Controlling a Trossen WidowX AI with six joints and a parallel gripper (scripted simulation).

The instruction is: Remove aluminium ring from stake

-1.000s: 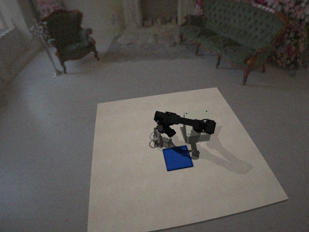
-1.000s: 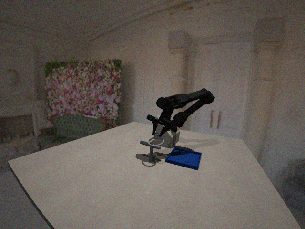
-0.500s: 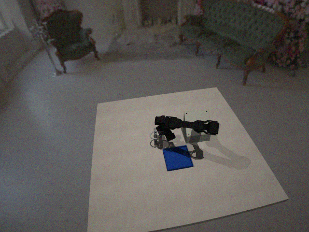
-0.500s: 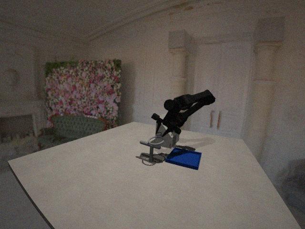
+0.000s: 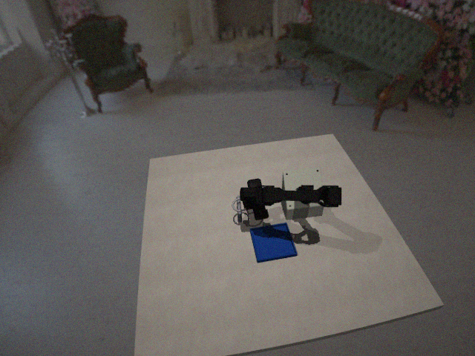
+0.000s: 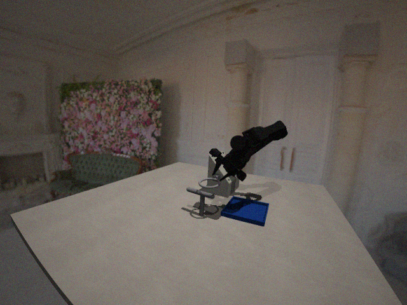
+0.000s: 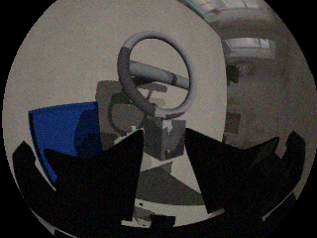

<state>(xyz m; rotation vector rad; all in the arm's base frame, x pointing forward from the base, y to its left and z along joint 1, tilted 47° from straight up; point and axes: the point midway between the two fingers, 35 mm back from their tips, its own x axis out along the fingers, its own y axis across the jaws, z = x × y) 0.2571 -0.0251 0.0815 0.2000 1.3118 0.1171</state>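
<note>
"How does the exterior view read, left to right?"

"Panelled room: flower wall, green sofa, pale table. Next, the steel stake, upright; the thin circle about its foot I cannot identify. My aluminium ring is raised off the table, outside the tray."

"And your gripper?"

"Closed upon the ring's tab. From above, my own arm obscures the fingertips; contact edges are dark in the wrist view. Rightmost, the blue tray, partly shadowed, its near part cut off by a finger in the wrist view."
</note>
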